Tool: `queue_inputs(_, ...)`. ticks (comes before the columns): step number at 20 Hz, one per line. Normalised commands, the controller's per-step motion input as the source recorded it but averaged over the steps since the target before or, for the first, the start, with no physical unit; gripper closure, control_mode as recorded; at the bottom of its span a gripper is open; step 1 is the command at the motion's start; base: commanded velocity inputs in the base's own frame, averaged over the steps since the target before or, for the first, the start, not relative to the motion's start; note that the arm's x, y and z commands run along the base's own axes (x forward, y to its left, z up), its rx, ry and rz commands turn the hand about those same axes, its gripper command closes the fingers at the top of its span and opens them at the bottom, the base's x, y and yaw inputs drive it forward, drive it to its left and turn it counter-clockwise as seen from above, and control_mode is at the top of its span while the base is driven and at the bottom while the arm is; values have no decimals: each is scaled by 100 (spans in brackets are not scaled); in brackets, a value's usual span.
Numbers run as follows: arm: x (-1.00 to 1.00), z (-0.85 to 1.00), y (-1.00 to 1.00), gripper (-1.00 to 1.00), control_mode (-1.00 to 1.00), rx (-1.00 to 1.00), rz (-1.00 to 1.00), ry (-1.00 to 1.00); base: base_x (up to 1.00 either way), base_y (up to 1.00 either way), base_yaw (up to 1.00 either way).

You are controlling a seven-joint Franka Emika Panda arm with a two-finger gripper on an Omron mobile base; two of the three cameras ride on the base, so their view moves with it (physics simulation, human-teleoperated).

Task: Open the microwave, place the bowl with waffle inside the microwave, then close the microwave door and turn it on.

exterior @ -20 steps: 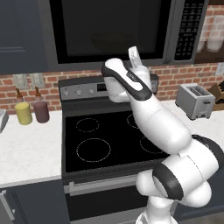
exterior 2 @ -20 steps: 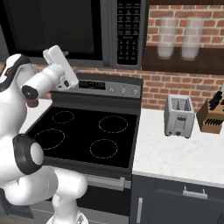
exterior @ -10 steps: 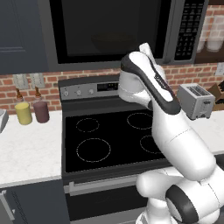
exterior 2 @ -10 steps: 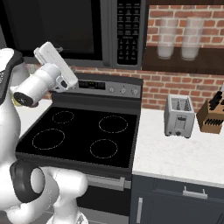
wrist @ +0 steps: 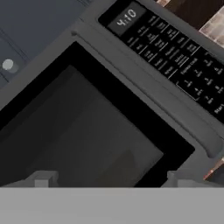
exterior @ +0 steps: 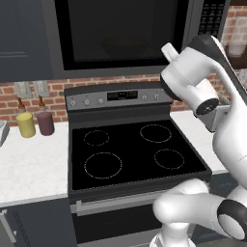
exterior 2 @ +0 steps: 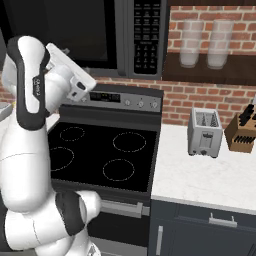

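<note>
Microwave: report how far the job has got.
Looks done: the microwave door sits shut, and a dim round shape behind its glass may be the bowl; the waffle can't be made out. In hand: the gripper, open and empty, faces the door, with the keypad off to one side. Left: pressing the keypad to start it.

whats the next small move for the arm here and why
Probably swing the open gripper toward the keypad to press start. The microwave door looks shut over the window, a dim bowl-like shape seems to show behind the glass, and the hand view points at the microwave front with the keypad off to one side.
</note>
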Motion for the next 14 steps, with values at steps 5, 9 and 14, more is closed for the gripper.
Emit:
queue_inputs(5,-25,3,-9,-100,-100,-48,0,15,0,0,0)
queue_inputs(9,-30,0,-38,-100,-100,-46,0,10,0,0,0)
queue_inputs(14,-31,0,-41,-100,-100,-47,0,10,0,0,0)
